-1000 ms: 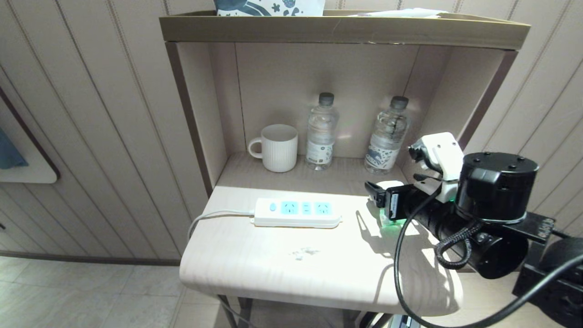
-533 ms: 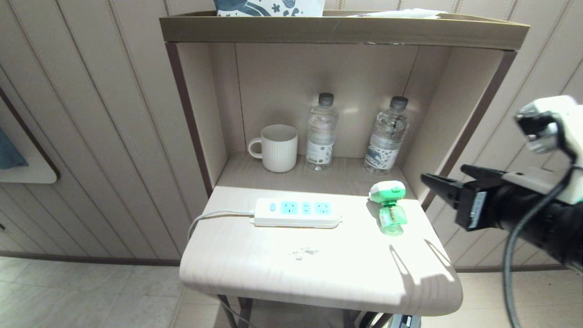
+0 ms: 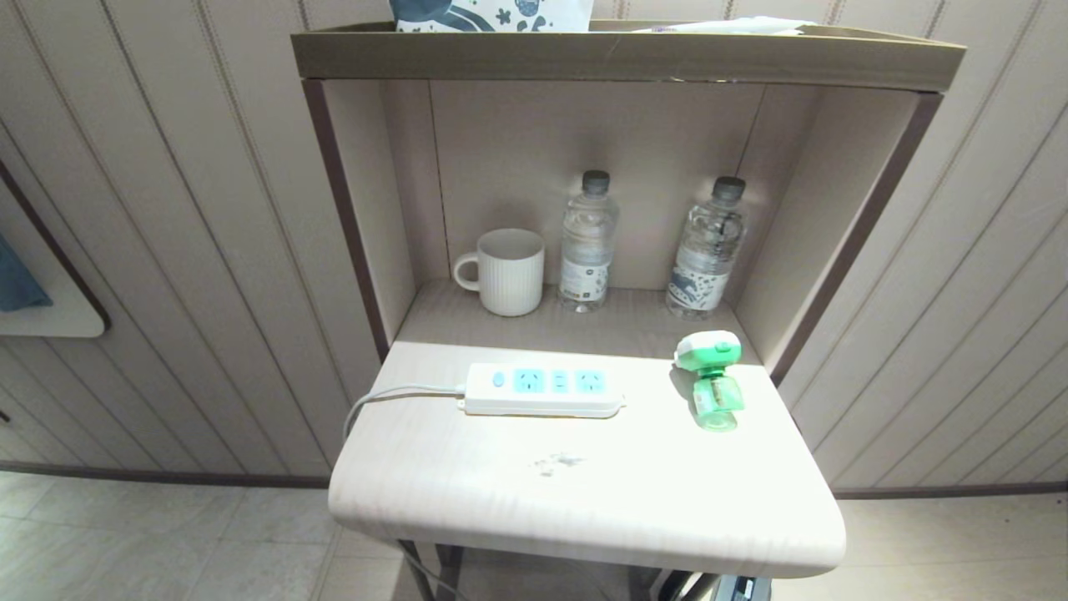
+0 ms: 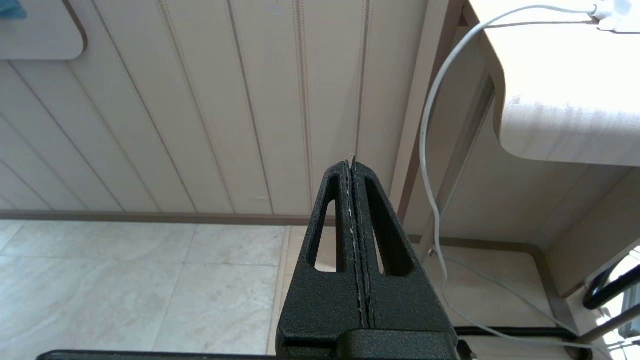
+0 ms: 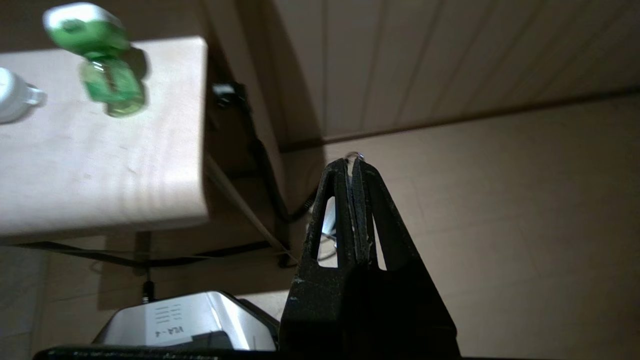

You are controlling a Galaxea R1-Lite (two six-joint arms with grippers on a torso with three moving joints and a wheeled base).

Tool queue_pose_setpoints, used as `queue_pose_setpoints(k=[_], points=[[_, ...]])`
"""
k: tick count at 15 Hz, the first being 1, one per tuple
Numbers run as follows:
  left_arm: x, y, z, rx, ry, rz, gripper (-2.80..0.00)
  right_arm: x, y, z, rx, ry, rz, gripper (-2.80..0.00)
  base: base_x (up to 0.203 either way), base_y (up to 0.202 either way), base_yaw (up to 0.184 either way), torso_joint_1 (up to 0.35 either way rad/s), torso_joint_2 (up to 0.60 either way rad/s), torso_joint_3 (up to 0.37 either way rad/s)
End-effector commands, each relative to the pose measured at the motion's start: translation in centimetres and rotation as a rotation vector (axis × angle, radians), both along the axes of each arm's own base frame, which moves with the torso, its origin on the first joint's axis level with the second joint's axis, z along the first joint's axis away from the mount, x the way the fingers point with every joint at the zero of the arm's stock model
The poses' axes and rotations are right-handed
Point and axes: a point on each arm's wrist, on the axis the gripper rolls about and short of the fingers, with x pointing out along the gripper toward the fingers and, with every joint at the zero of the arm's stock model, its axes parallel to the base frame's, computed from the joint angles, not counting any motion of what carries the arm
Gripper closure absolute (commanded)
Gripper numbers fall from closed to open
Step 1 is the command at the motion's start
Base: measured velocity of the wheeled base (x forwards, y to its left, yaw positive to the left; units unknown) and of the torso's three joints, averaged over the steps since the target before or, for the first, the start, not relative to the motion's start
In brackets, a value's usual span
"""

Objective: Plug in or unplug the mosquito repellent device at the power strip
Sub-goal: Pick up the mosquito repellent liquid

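Right gripper (image 5: 353, 162) pinched empty; white-and-green mosquito repellent device (image 3: 709, 377) unplugged.

You face a wall (image 3: 175, 250) clad in pale vertical panelling with thin grooves. A dark skirting strip (image 3: 158, 477) runs along its base, above a floor (image 3: 150, 542) of light, faintly veined tiles. Against the wall stands an open shelf unit (image 3: 634, 54) with a brown frame and a beige back panel. Its recessed shelf (image 3: 617, 321) carries a ribbed white mug (image 3: 507, 271) and two clear water bottles (image 3: 589, 242). In front of the shelf you see a pale wood-grain counter (image 3: 584, 501) with rounded corners, lit brightly from above. A rounded white ledge (image 3: 50, 313) projects from the wall at far left.
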Motion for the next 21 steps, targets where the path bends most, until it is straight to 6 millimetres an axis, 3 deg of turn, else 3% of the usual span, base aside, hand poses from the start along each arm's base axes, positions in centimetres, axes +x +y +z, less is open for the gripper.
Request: queue_pose_setpoints(k=[1, 2, 5, 8, 11, 13, 16, 21], points=[[0.0, 0.0, 0.0, 0.000, 0.000, 0.000, 0.00, -4.3, -1.0, -2.0, 0.016, -0.066, -0.137, 0.00, 0.000, 0.000, 0.000, 0.000, 0.00, 0.000], [0.0, 0.0, 0.0, 0.000, 0.000, 0.000, 0.00, -5.2, -0.8, -3.7, 0.004, -0.068, -0.174, 0.00, 0.000, 0.000, 0.000, 0.000, 0.00, 0.000], [0.0, 0.0, 0.0, 0.000, 0.000, 0.000, 0.00, -5.2, 0.2, -9.1, -0.061, -0.103, -0.221, 0.00, 0.000, 0.000, 0.000, 0.000, 0.00, 0.000], [0.0, 0.0, 0.0, 0.000, 0.000, 0.000, 0.00, -5.2, 0.6, -10.2, -0.112, -0.218, -0.197, 0.00, 0.000, 0.000, 0.000, 0.000, 0.00, 0.000], [0.0, 0.0, 0.0, 0.000, 0.000, 0.000, 0.00, -3.6, 0.8, -16.0, -0.164, -0.250, -0.091, 0.00, 0.000, 0.000, 0.000, 0.000, 0.00, 0.000], [0.0, 0.0, 0.0, 0.000, 0.000, 0.000, 0.00, -3.4, 0.9, -16.8, -0.192, -0.324, -0.035, 0.00, 0.000, 0.000, 0.000, 0.000, 0.00, 0.000], [0.0, 0.0, 0.0, 0.000, 0.000, 0.000, 0.00, -2.0, 1.4, -19.9, -0.181, -0.283, 0.175, 0.00, 0.000, 0.000, 0.000, 0.000, 0.00, 0.000], [0.0, 0.0, 0.0, 0.000, 0.000, 0.000, 0.00, -2.0, 1.4, -19.9, -0.161, -0.287, 0.175, 0.00, 0.000, 0.000, 0.000, 0.000, 0.00, 0.000]])
